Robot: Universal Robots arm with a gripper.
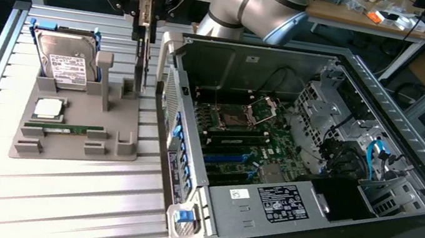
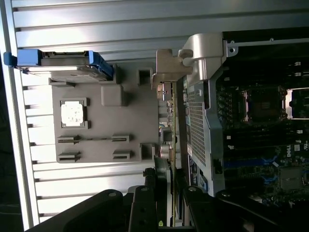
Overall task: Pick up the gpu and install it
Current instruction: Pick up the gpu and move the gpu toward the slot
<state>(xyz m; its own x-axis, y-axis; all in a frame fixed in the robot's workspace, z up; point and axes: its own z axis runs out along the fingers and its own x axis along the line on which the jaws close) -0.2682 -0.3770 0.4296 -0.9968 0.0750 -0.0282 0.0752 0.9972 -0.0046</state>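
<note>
**Gpu held level on edge beside the open computer**

The slatted metal table [image 1: 57, 197] was the biggest thing. On it lay the open computer case [image 1: 407, 167], toward the exterior view's right. The robot arm [image 1: 255, 5] reached in from the back. A grey holder [image 1: 65, 147] sat on the table just beside the case, toward the exterior view's left. A hard drive [image 1: 65, 62] was propped at the holder's far end.

The gpu [image 1: 145, 65] hung between the holder and the case. Its long side ran level, from front to back. It was seen edge-on, so it looked like a thin dark strip. In the wrist view the gpu [image 2: 172, 145] pointed away from the gripper [image 2: 169, 193], with a silver bracket [image 2: 166, 72] at its far end. I could not tell if its lower edge touched the holder.

The gripper [image 1: 147, 17] was squeezed onto the upper long edge of the gpu, with only the thin card between its fingers.

A small square chip [image 1: 49, 108] and a thin green memory stick [image 1: 68, 127] lay in the holder.
</note>
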